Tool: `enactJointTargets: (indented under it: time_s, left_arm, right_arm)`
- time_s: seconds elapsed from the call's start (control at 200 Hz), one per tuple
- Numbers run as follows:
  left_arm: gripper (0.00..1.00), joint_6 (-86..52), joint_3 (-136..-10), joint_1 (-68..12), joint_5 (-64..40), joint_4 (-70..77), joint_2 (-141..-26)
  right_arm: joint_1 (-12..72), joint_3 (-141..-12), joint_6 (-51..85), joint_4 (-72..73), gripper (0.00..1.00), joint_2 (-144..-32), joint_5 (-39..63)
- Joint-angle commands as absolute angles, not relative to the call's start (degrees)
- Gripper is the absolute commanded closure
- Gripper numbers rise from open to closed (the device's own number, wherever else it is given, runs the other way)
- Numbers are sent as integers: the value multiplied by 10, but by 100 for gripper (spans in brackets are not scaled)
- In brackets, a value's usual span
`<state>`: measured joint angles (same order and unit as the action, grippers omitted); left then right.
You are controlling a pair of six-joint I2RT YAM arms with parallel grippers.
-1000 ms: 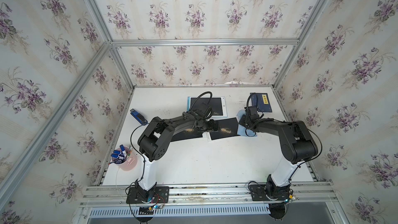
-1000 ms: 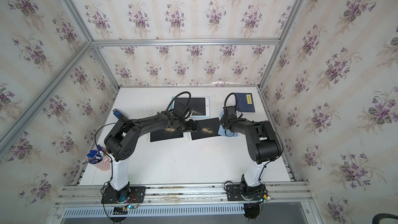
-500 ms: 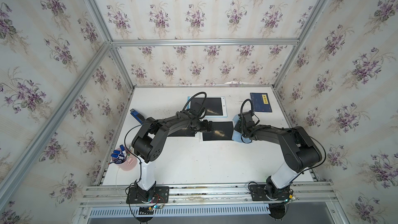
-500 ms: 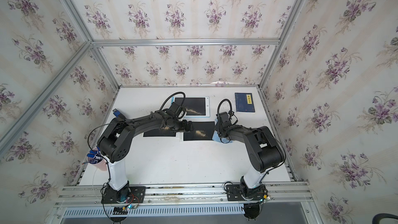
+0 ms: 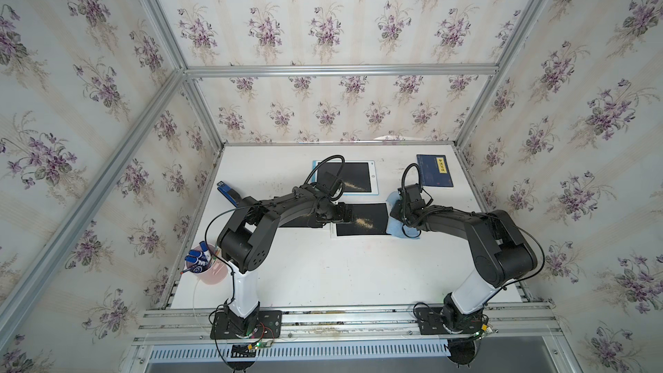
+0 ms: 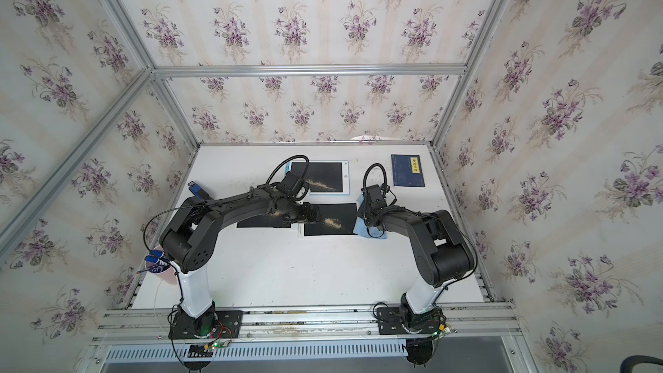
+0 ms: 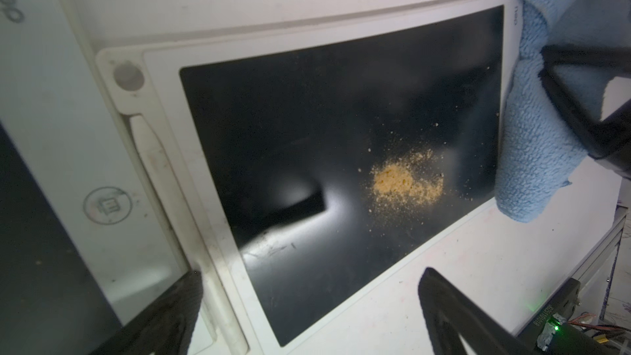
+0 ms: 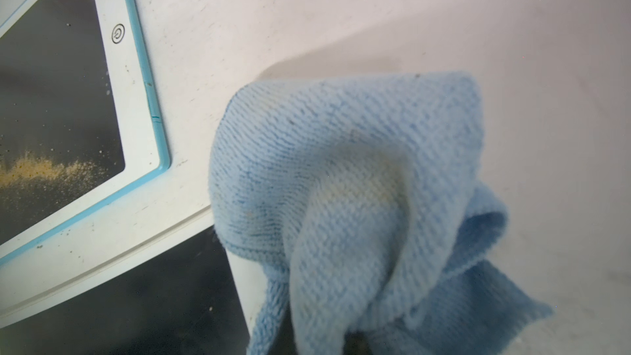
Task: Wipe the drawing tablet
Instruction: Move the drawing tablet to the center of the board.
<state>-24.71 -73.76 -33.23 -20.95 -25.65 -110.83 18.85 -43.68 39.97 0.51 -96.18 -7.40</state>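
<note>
Drag the blue cloth (image 7: 532, 138), clamped in the right gripper (image 5: 400, 219) at the right edge of the drawing tablet (image 5: 362, 214) mid-frame in a top view, flat leftward through the yellow powder (image 7: 404, 182), with the left gripper (image 7: 307, 305) spread empty opposite.

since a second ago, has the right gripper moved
Yes: right gripper and cloth came away from the blue book, toward the near edge of the table.

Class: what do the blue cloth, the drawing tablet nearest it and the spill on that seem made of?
The blue cloth looks like matt microfibre: looped, fuzzy pile. The drawing tablet: probably white plastic frame, glossy black screen mirroring light. The spill: dry yellowish powder, fine loose grains; substance unclear.
</note>
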Motion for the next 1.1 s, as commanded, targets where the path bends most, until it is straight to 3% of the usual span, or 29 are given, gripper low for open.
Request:
enactJointTargets:
  time_s: [0.0, 0.535, 0.849, 1.094]
  left_arm:
    - [0, -253, -748, -339, -225, -265, -1118]
    - [0, -260, -733, -351, -215, -254, -1136]
    - [0, -260, -639, -352, -210, -223, -1089]
    - [0, -283, -566, -367, -240, -172, -1045]
  right_arm:
    - [179, -435, 384, -78, 100, -964, -53]
    - [172, -408, 351, -59, 100, -956, -1]
    - [277, -394, 369, -89, 100, -935, 2]
    - [287, -372, 378, -129, 100, -878, -23]
